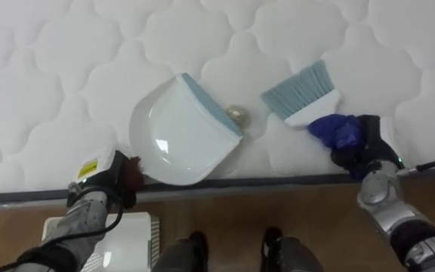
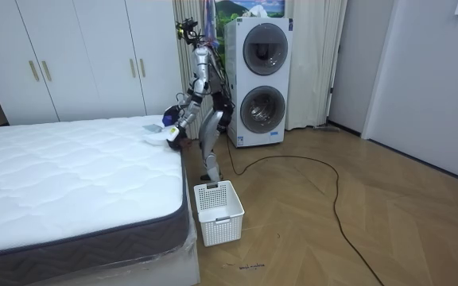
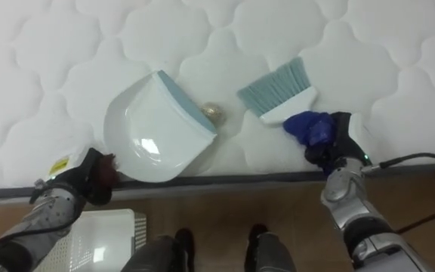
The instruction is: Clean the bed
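White quilted mattress (image 1: 51,60), and the small pale scrap (image 1: 237,115) sits right at the blue-grey lip of the dustpan (image 1: 176,136), with the brush (image 1: 302,92) near it on the robot's right, so the scrap lies between pan mouth and bristles. Down at the bed's near edge the left hand (image 1: 108,181) is curled round the pan's handle, while the right hand (image 1: 361,147) is wrapped on the brush's blue handle, bristles fanned away from the robot. Looks like a short leftward sweep would carry it straight into the pan.
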Tool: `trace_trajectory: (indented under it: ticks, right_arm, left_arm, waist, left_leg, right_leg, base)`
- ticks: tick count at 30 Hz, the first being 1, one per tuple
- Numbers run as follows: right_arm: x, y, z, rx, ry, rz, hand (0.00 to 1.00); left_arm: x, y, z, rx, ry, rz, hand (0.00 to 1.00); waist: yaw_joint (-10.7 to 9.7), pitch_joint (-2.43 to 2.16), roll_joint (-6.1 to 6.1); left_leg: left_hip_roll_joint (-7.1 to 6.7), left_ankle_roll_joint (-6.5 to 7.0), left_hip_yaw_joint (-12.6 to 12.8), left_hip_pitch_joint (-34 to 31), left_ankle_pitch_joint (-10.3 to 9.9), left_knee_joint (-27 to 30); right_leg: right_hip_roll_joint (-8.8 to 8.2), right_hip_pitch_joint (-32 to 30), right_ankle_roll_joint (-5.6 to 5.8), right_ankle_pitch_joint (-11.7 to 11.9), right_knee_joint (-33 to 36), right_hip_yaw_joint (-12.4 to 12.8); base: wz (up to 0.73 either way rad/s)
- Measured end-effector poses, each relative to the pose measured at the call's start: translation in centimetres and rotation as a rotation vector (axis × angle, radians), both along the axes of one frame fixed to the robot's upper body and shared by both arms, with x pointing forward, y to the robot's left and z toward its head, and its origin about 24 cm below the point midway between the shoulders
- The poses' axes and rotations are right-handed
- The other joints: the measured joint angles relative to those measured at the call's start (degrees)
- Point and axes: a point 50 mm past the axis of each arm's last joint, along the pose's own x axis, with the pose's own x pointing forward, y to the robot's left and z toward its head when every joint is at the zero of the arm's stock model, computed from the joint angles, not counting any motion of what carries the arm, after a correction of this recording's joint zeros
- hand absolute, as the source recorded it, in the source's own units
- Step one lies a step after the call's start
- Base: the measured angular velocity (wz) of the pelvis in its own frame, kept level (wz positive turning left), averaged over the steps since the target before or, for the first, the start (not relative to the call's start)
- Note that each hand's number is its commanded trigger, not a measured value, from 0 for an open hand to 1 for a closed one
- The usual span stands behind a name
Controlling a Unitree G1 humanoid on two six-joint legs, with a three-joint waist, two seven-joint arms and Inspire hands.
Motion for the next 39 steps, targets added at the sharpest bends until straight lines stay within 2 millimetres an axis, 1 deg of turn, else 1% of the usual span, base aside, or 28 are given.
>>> trace_trajectory:
  ticks: [4, 7, 10, 14, 16, 18, 20, 24, 27, 29, 32, 36, 39]
  right_arm:
    - [0.5, -0.1, 0.6, -0.061, 0.017, 0.024, 1.00]
    - [1.0, -0.6, 1.3, -0.131, 0.031, 0.040, 1.00]
    - [1.2, -0.8, 1.6, -0.183, 0.044, 0.047, 1.00]
    - [1.8, -0.8, 2.2, -0.240, 0.043, 0.067, 1.00]
    - [2.1, -1.2, 2.9, -0.289, 0.038, 0.082, 1.00]
    - [2.2, -1.6, 3.2, -0.338, 0.044, 0.094, 1.00]
    - [2.4, -1.5, 3.4, -0.366, 0.051, 0.103, 1.00]
    - [3.5, -1.4, 4.7, -0.495, 0.076, 0.165, 1.00]
    - [3.9, -1.7, 5.4, -0.563, 0.098, 0.191, 1.00]
    - [4.2, -1.7, 5.9, -0.590, 0.107, 0.197, 1.00]
    - [4.6, -1.5, 6.5, -0.692, 0.136, 0.226, 1.00]
    - [5.1, -1.5, 7.3, -0.841, 0.180, 0.256, 1.00]
    - [5.6, -1.2, 7.8, -0.919, 0.195, 0.287, 1.00]
  left_arm:
    - [0.3, 0.5, 0.6, 0.095, -0.018, -0.037, 1.00]
    - [0.5, 1.0, 1.0, 0.175, -0.014, -0.070, 1.00]
    - [0.4, 1.4, 1.1, 0.244, -0.003, -0.098, 1.00]
    - [0.4, 2.0, 1.3, 0.299, -0.013, -0.115, 1.00]
    - [0.7, 2.4, 1.8, 0.331, -0.021, -0.122, 1.00]
    - [0.8, 2.4, 1.9, 0.347, -0.023, -0.126, 1.00]
    - [0.9, 2.5, 2.0, 0.358, -0.024, -0.129, 1.00]
    - [1.1, 3.1, 2.5, 0.425, -0.023, -0.162, 1.00]
    - [1.3, 3.1, 2.7, 0.445, -0.023, -0.166, 1.00]
    - [1.3, 3.1, 2.7, 0.457, -0.025, -0.166, 1.00]
    - [1.4, 3.0, 2.8, 0.459, -0.025, -0.164, 1.00]
    - [2.0, 2.9, 3.2, 0.485, -0.015, -0.180, 1.00]
    - [2.1, 3.0, 3.3, 0.491, 0.003, -0.169, 1.00]
  waist:
    - [0.11, -0.03, -1.34]
    - [-0.12, 0.00, -1.93]
    - [-0.11, 0.03, -2.42]
    - [0.01, 0.10, -3.27]
    - [-0.05, 0.12, -3.83]
    - [-0.19, 0.21, -4.10]
    - [-0.08, 0.21, -4.43]
    - [0.08, 0.39, -5.36]
    - [0.14, 0.52, -5.59]
    - [0.38, 0.52, -5.58]
    - [0.61, 0.51, -5.61]
    - [1.52, 0.49, -5.63]
    - [1.73, 0.49, -5.63]
  left_leg:
    - [0.18, -0.01, 0.23, -0.25, 0.00, 0.08]
    - [0.18, -0.01, 0.28, -0.31, 0.00, 0.26]
    - [0.18, 0.01, 0.36, -0.33, -0.01, 0.66]
    - [0.26, 0.00, 0.73, -0.61, -0.01, 0.62]
    - [0.27, -0.01, 0.72, -1.27, 0.00, 0.85]
    - [0.18, 0.05, 0.72, -1.43, 0.04, 0.97]
    - [0.24, 0.05, 0.73, -1.48, 0.05, 0.99]
    - [0.34, 0.04, 1.24, -1.56, 0.05, 0.93]
    - [0.49, 0.04, 1.23, -1.74, 0.05, 0.92]
    - [0.77, -0.05, 1.25, -1.96, 0.11, 0.78]
    - [0.83, -0.05, 1.24, -2.04, 0.11, 0.81]
    - [1.10, -0.15, 1.28, -2.02, 0.17, 0.70]
    - [1.77, -0.31, 1.26, -1.88, 0.25, 0.59]
  right_leg:
    - [0.14, -0.47, -0.18, 0.11, 0.15, 0.13]
    - [0.10, -0.47, -0.17, 0.11, 0.21, 0.17]
    - [0.02, -0.54, -0.14, 0.08, 0.81, 0.25]
    - [-0.02, -1.18, -0.25, 0.02, 1.11, 0.48]
    - [-0.05, -1.89, -0.34, -0.01, 1.50, 0.49]
    - [-0.25, -2.09, -0.38, -0.09, 1.90, 0.49]
    - [-0.24, -2.13, -0.43, -0.12, 1.87, 0.47]
    - [-0.23, -2.63, -0.54, -0.14, 1.79, 0.57]
    - [-0.06, -2.65, -0.55, -0.13, 1.46, 0.55]
    - [0.17, -2.65, -0.77, 0.17, 0.75, 0.29]
    - [0.15, -2.68, -0.78, 0.18, 0.70, 0.11]
    - [0.30, -2.65, -1.01, 0.34, 0.35, -0.19]
    - [1.02, -2.18, -1.24, 0.78, -0.54, -0.34]
  base:
    - [-0.04]
    - [0.00]
    - [0.00]
    - [-0.02]
    - [0.00]
    - [0.04]
    - [0.00]
    - [-0.07]
    - [-0.03]
    - [-0.06]
    - [0.00]
    - [-0.03]
    - [-0.05]
